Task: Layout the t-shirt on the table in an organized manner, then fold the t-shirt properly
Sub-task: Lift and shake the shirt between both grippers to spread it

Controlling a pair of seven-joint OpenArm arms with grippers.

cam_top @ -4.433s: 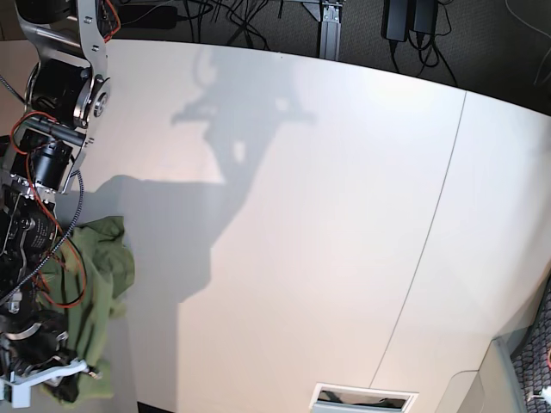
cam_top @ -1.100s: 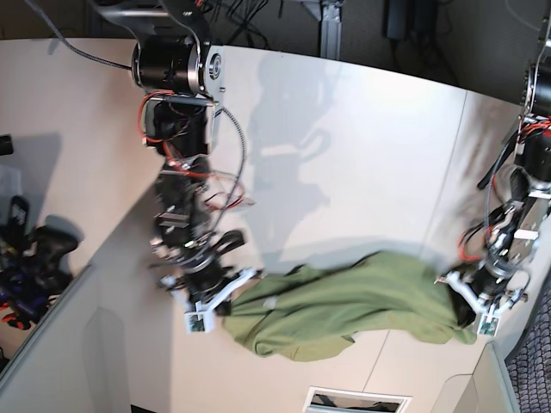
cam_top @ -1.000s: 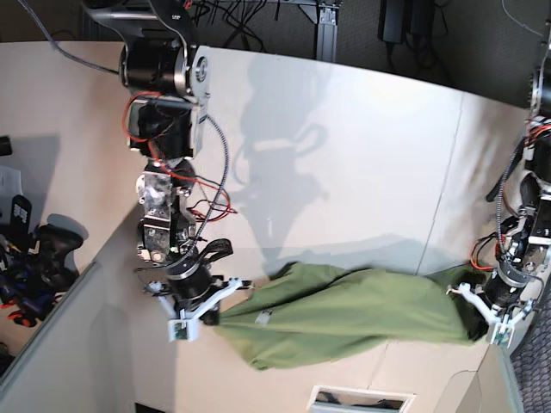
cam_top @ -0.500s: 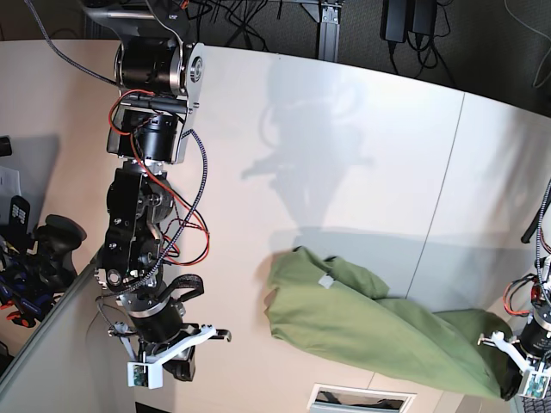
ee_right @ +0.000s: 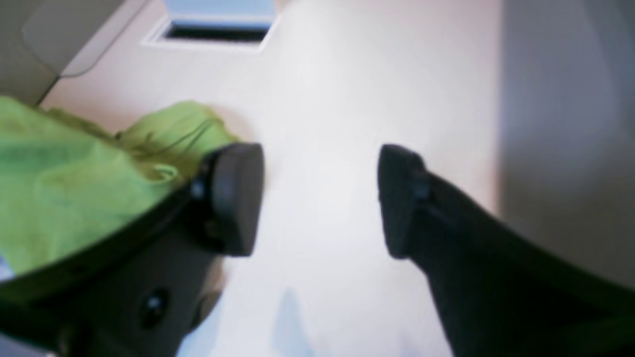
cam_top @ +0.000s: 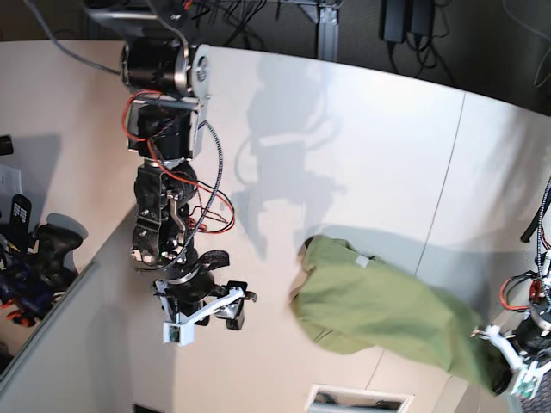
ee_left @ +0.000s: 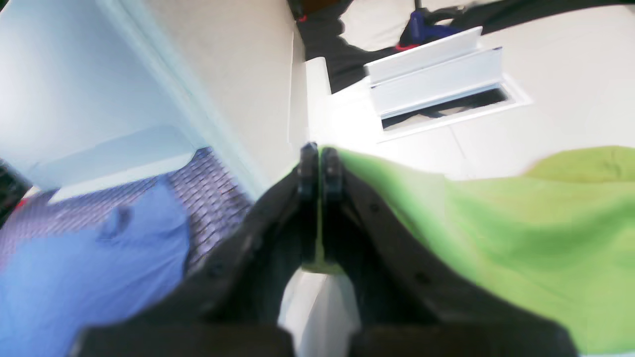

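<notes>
The olive-green t-shirt lies as a stretched, bunched heap on the white table, from mid-front toward the front right corner. My left gripper is shut on its right end at the table's corner; the left wrist view shows the fingers pressed together with green cloth between them. My right gripper is open and empty, above the table left of the shirt's free end. In the right wrist view the pads stand wide apart, with the shirt beside the left pad.
A rectangular slot sits in the table's front edge and shows in the right wrist view. A thin seam crosses the table. Dark objects lie off the table's left. Blue cloth lies on the floor past the corner.
The left gripper has dragged the shirt further right, its free end following. The right gripper, open since letting go of the shirt, has come down and moved right toward it.
</notes>
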